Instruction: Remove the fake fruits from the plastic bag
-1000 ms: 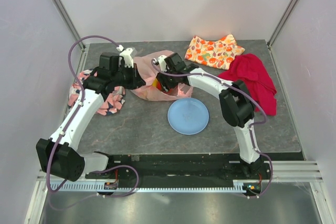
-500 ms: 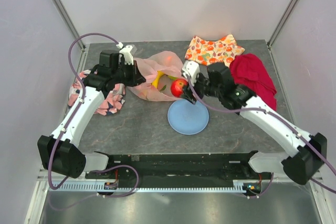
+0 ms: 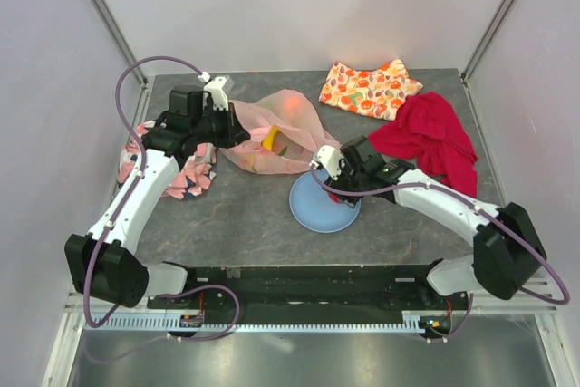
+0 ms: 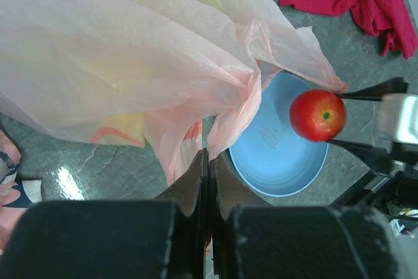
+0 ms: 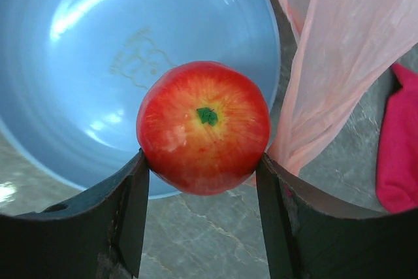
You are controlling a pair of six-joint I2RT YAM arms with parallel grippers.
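Right gripper (image 5: pixel 202 161) is clamped on the red apple (image 5: pixel 204 127), one finger on each side, with the stem end facing the wrist camera. The apple is outside the pink plastic bag (image 4: pixel 130 50), over the edge of the blue plate (image 5: pixel 78 63); contact with the plate cannot be determined. Left gripper (image 4: pixel 208 174) has its fingers pressed together, pinching a fold of the bag. A yellow banana (image 3: pixel 270 138) shows through the bag film.

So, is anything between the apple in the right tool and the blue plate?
Nothing visible: the right tool holds the red apple over the bare blue plate; the plastic bag hangs alongside, not beneath.
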